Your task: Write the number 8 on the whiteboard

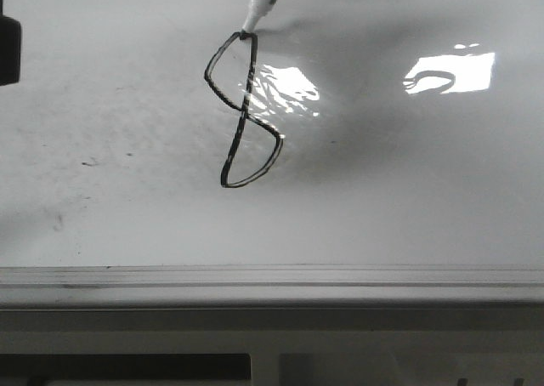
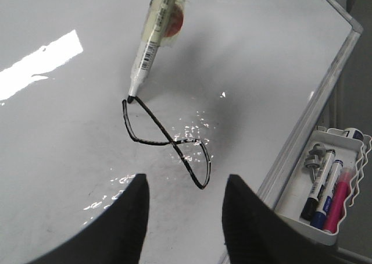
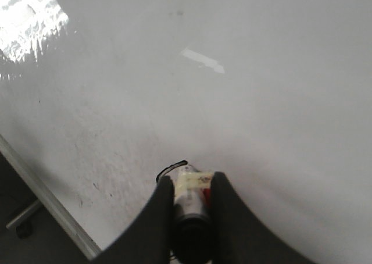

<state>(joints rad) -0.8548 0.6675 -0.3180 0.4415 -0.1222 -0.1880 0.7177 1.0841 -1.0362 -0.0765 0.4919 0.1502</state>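
The number 8 [image 1: 244,114] is a slanted black outline on the whiteboard [image 1: 408,199]. It also shows in the left wrist view [image 2: 168,141]. A white marker pen [image 1: 259,5] stands tilted with its black tip at the top of the 8; it also shows in the left wrist view [image 2: 150,40]. My right gripper [image 3: 190,182] is shut on the marker pen [image 3: 192,189], with a short piece of the black line just beyond the fingers. My left gripper [image 2: 185,185] is open and empty, hovering over the board near the lower loop of the 8.
The board's grey metal edge rail [image 1: 272,277] runs along the front. A white tray [image 2: 302,209] beside the board's edge holds black, blue and pink markers. A dark object [image 1: 8,37] sits at the far left edge. Faint smudges [image 1: 89,161] mark the board's left part.
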